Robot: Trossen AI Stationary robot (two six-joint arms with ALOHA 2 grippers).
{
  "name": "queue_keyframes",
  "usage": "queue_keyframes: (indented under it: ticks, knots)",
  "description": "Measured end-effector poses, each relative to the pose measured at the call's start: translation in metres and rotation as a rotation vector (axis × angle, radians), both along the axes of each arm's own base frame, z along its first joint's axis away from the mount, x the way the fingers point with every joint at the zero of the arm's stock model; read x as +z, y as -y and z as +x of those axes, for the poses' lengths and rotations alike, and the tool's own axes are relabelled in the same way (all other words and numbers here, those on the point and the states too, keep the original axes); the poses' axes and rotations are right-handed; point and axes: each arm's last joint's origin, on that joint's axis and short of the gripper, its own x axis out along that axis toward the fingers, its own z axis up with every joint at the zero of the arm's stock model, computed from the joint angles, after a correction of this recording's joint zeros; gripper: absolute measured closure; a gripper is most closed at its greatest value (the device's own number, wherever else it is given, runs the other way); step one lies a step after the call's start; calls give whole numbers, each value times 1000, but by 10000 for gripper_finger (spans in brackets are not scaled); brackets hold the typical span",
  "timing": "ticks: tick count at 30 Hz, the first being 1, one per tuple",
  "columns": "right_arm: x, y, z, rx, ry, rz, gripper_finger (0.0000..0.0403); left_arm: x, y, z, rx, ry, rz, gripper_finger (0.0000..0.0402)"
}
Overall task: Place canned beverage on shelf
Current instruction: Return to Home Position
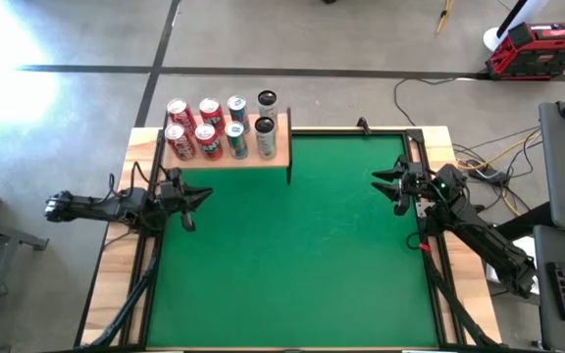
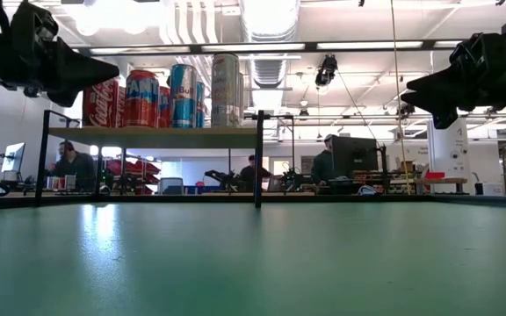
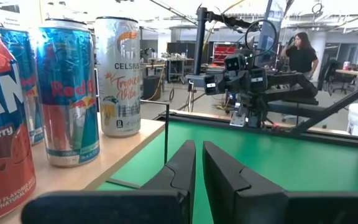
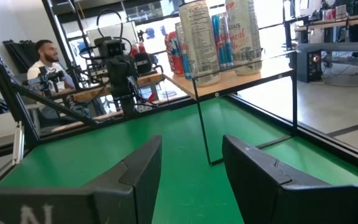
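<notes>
The shelf (image 1: 226,154), a light-wood board on thin black legs, stands at the far left of the green mat (image 1: 292,255). Several cans (image 1: 209,123) stand upright on it in two rows, red, blue and white ones (image 3: 118,74). My left gripper (image 1: 207,194) hovers shut at the table's left edge, just on the near side of the shelf, pointing level toward the right. My right gripper (image 1: 375,178) hovers partly open at the right edge, pointing toward the shelf. Neither holds anything.
The shelf's near right leg (image 2: 258,158) stands on the mat. The mat between the two arms lies bare. Cables and a red toolbox (image 1: 538,49) lie on the floor beyond the table's right side. People sit at benches in the room behind (image 2: 73,162).
</notes>
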Motion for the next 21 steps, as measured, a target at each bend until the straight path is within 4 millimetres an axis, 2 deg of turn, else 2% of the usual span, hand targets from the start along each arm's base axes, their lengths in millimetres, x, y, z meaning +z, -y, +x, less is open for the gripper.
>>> queue_keyframes:
  ticks: [21]
  knots:
    - [0, 0, 0, 0, 0, 0, 241, -5, 1, 5, -1, -59, 7, 388]
